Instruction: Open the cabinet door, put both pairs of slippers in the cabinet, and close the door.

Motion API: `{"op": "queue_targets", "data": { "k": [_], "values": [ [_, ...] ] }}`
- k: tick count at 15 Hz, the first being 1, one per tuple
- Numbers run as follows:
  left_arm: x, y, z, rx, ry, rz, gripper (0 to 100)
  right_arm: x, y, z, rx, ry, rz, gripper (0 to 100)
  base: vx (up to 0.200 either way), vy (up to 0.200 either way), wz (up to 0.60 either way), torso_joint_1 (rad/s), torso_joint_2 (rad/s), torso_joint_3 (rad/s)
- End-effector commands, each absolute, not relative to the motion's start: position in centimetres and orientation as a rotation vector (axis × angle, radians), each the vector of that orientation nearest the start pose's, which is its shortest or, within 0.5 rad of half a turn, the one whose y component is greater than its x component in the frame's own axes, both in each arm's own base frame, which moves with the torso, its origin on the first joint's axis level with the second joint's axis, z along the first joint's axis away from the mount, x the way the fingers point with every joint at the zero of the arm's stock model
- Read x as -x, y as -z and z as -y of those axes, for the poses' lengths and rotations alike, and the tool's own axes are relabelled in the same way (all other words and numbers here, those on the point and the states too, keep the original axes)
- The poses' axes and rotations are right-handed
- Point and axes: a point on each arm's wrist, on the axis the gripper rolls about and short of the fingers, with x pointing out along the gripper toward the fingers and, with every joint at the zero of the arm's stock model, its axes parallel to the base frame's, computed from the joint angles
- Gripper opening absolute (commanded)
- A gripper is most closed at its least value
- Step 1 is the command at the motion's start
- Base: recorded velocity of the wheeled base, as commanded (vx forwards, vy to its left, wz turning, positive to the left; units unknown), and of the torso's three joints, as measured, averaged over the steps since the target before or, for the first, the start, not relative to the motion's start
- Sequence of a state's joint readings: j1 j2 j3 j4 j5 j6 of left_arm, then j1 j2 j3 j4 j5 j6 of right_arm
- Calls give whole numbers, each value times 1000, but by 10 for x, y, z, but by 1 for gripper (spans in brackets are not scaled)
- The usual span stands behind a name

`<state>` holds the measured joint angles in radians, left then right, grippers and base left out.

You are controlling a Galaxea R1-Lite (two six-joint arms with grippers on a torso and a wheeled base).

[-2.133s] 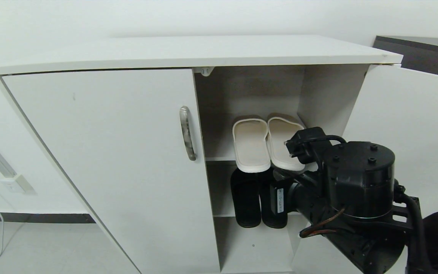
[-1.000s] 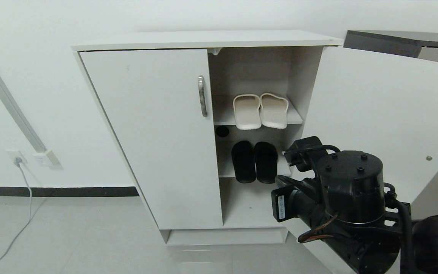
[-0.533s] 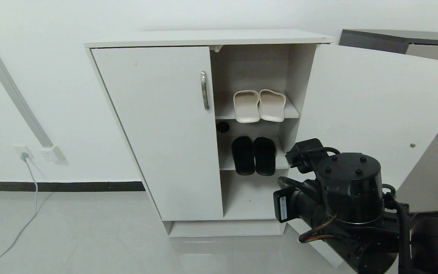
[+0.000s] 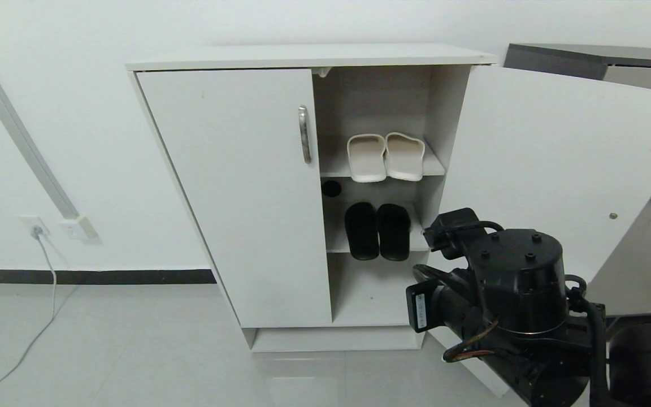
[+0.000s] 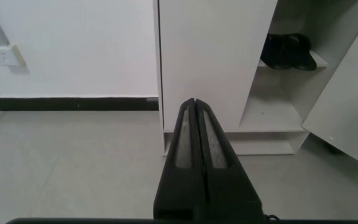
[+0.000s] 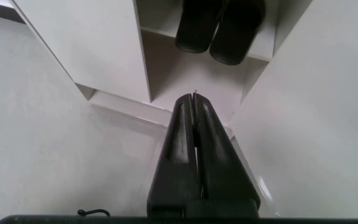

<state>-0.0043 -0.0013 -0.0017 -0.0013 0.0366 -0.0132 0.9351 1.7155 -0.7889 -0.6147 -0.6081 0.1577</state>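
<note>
The open cabinet door stands just right of the right pincer, which is pressed together and empty. I judge this arm the nearer one for closing it.

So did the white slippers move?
No. The white slippers lie side by side at the front edge of the top shelf, as before. The whole picture shifted, so the camera moved.

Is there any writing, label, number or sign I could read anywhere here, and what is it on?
No text here can be read.
A white label on the right arm: its print is too small to read.
The cabinet, white slippers, black slippers and wall socket: no writing visible.
</note>
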Motion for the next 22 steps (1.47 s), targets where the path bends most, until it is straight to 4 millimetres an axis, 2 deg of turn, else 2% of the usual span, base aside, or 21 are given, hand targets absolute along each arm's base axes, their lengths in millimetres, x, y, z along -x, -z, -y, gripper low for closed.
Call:
{"op": "queue_targets", "data": {
  "k": [1,5,9,22],
  "values": [
    [23,-76,-1,14,-32,3,0,-190,-171,-236,65,-307,-252,0,0,0,0,0,0,0],
    [23,-76,-1,14,-32,3,0,-190,-171,-236,68,-308,-253,0,0,0,0,0,0,0],
    [23,-76,-1,14,-32,3,0,-190,-170,-236,69,-307,-254,0,0,0,0,13,-172,-292],
    [23,-76,-1,14,-34,3,0,-188,-172,-235,65,-306,-249,0,0,0,0,113,-488,-341]
  ]
}}
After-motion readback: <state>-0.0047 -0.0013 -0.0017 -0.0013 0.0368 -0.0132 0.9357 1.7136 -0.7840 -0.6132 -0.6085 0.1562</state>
